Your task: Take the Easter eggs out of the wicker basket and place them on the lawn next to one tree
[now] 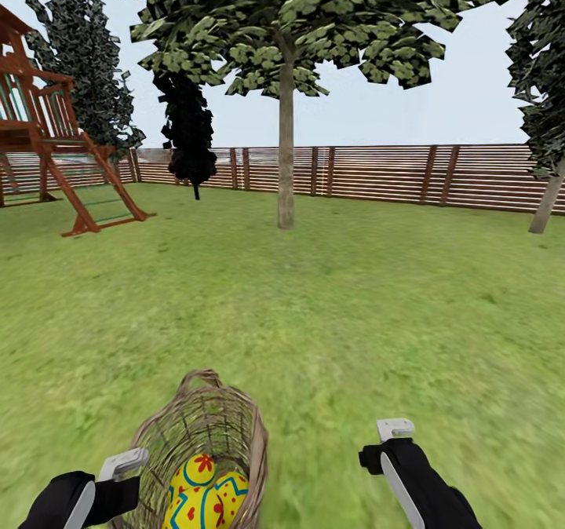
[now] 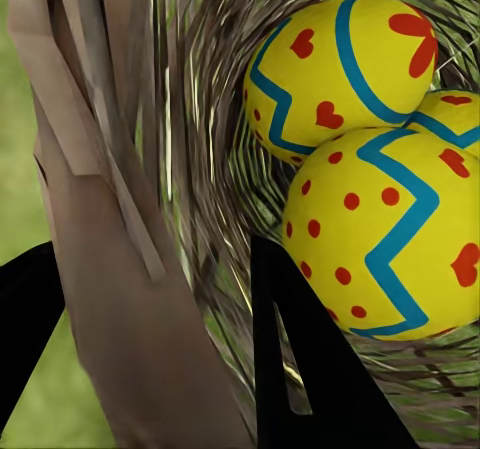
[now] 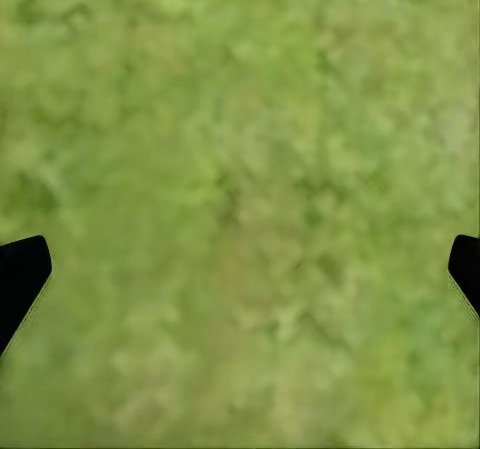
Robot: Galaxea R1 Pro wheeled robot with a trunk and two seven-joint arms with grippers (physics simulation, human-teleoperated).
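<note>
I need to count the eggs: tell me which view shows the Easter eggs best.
The left wrist view: the Easter eggs appear close up inside the wicker basket, three visible. The head view catches only two egg tops at its lower edge. The right wrist view looks at lawn.

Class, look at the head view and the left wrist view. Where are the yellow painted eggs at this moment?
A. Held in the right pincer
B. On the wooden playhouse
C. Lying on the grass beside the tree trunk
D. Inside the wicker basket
D. The Easter eggs lie inside the wicker basket, with woven wall around them; the left pincer straddles the basket's rim, while the right pincer is open over bare lawn.
</note>
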